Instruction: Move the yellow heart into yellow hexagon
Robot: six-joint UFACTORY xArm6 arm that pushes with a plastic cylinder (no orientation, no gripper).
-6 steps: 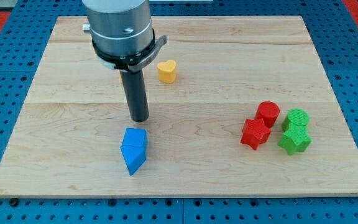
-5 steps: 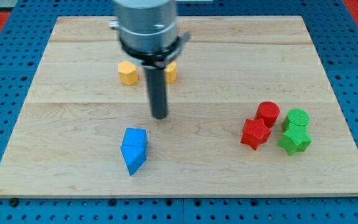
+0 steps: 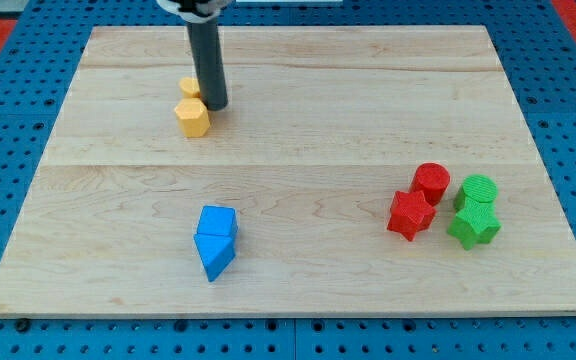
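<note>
The yellow hexagon [image 3: 193, 117] sits on the wooden board [image 3: 298, 250] at the upper left. The yellow heart [image 3: 188, 88] lies just above it, touching it, and is partly hidden behind my rod. My tip [image 3: 215, 104] rests on the board right beside both yellow blocks, on their right side, about level with the seam between them.
Two blue blocks [image 3: 215, 241] lie together below the middle left. At the right, a red cylinder [image 3: 431, 182] and a red star-like block [image 3: 409, 214] sit next to a green cylinder [image 3: 478, 190] and a green star-like block [image 3: 473, 226].
My tip moved from the board's middle up and left. The yellow heart shifted left from right of the rod and now touches the yellow hexagon, which also moved slightly left and down.
</note>
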